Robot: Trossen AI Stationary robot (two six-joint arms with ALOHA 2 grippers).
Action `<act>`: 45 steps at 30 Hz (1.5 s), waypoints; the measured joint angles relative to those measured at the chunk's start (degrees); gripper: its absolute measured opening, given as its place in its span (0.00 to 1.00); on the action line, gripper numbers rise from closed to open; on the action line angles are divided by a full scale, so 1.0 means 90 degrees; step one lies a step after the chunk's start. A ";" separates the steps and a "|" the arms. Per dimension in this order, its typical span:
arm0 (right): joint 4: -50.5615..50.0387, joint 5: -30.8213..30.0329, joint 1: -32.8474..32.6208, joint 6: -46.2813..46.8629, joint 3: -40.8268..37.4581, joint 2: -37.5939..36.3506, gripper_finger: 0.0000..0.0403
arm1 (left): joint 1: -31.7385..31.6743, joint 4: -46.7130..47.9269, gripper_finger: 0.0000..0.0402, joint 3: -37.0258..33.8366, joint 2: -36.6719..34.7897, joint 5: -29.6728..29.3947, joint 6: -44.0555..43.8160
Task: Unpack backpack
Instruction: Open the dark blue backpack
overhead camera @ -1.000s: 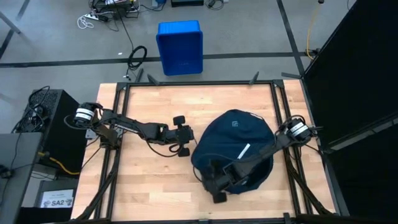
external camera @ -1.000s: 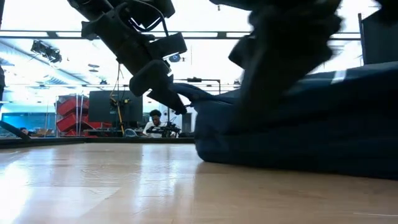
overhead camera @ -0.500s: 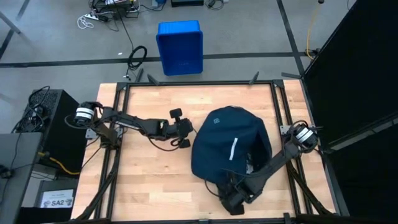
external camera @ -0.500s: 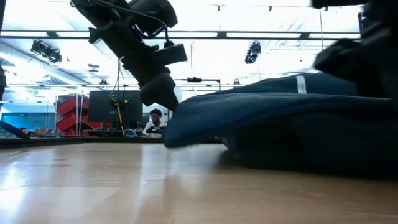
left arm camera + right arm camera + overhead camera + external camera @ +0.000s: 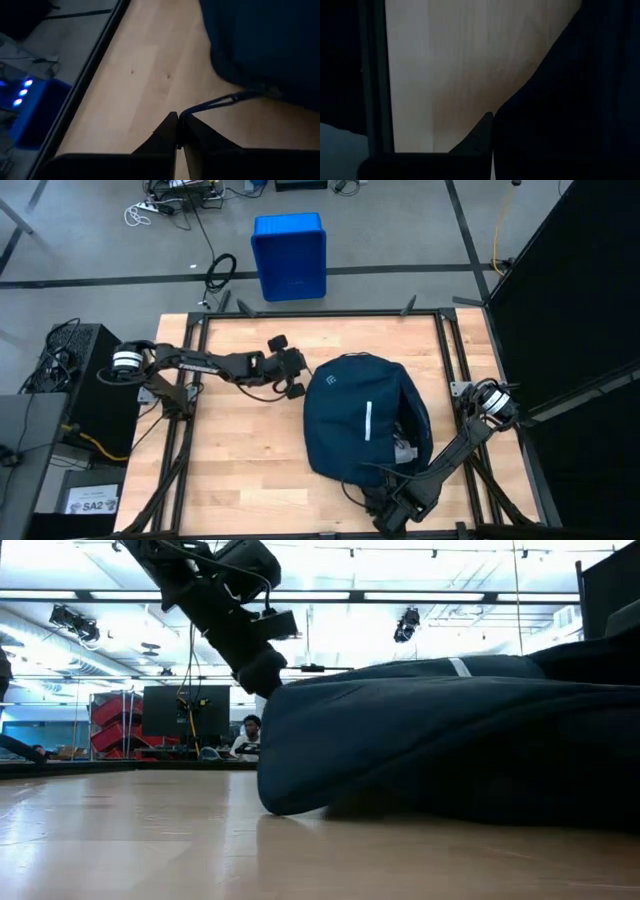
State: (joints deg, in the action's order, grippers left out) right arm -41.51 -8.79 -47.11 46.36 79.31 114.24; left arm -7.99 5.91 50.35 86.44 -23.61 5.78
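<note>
Clamped on a thin dark strap of the backpack, the left gripper is seen at the bag's far-left edge in the high view, its arm reaching in from the left side of the wooden table. In the left wrist view the two dark fingers are pressed together at their tips, and the strap runs from those tips across the bare wood to the navy fabric.

The right gripper is placed at the near edge of the table, just past the backpack's near side, with its arm slanting in from the right post. In the right wrist view its fingers are closed tip to tip, with dark fabric right beside them; whether any fabric is pinched cannot be told.

The backpack is laid flat on the right half of the table, rounded and dark navy. A short white reflective stripe is seen along its middle, and a small white logo mark is set near its far-left part; no letters can be read on it. A gap at the bag's right side shows something pale inside, too small to be named.

Beyond the far edge of the table, a bright blue plastic bin is stood on the floor. A white label reading "SA2" is fixed low on the equipment left of the table.

In the low view a person is seated far off in the room behind.
</note>
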 joint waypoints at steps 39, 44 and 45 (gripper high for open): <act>0.0064 -0.0181 0.0729 -0.0606 0.0000 -0.0011 0.00 | 0.4092 -0.2253 0.60 -0.0002 0.1216 -0.0057 0.0592; 0.0081 -0.0178 0.0743 -0.0603 0.0000 -0.0012 0.00 | 0.4111 -0.2889 0.75 0.0000 0.1392 -0.0052 0.0861; 0.0081 -0.0178 0.0743 -0.0603 0.0000 -0.0012 0.00 | 0.4125 -0.3021 0.78 0.0000 0.1428 -0.0054 0.0872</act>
State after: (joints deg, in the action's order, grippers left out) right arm -40.77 -10.39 -40.42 40.93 79.31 114.13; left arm 29.13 -21.28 50.35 99.29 -24.09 13.62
